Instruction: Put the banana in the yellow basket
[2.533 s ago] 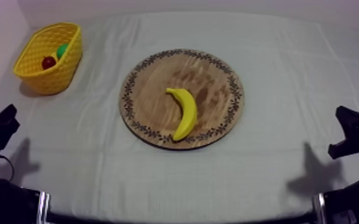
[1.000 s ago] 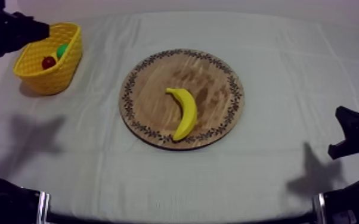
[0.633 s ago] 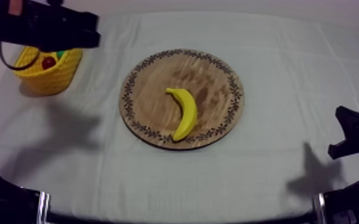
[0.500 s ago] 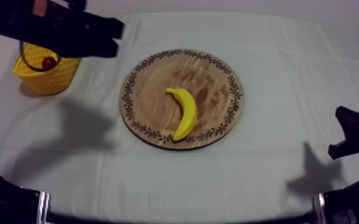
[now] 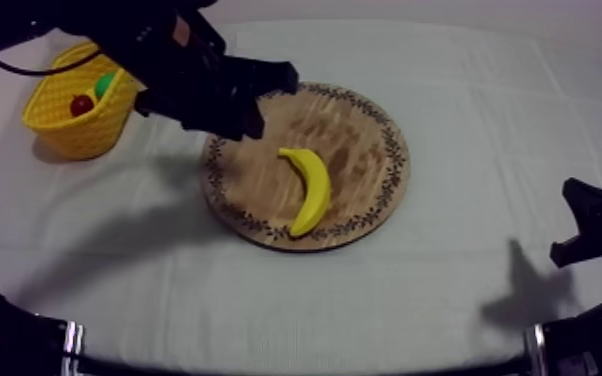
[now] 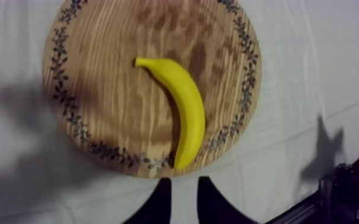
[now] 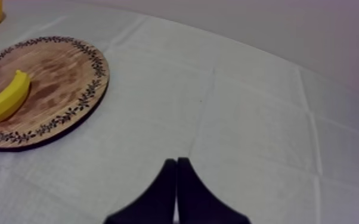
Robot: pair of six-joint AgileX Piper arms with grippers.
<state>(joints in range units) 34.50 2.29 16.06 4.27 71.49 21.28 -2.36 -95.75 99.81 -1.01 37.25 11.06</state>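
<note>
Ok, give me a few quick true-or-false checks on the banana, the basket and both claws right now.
1. The curved yellow toy banana lies on the round wooden board with the patterned rim. True.
2. The left claw is shut on the banana. False: it is open, with nothing between its fingers.
3. The yellow openwork basket holds a small red fruit. True.
4. The right claw is open over the board. False: it is shut on nothing, over the grey-white cloth, away from the board.
</note>
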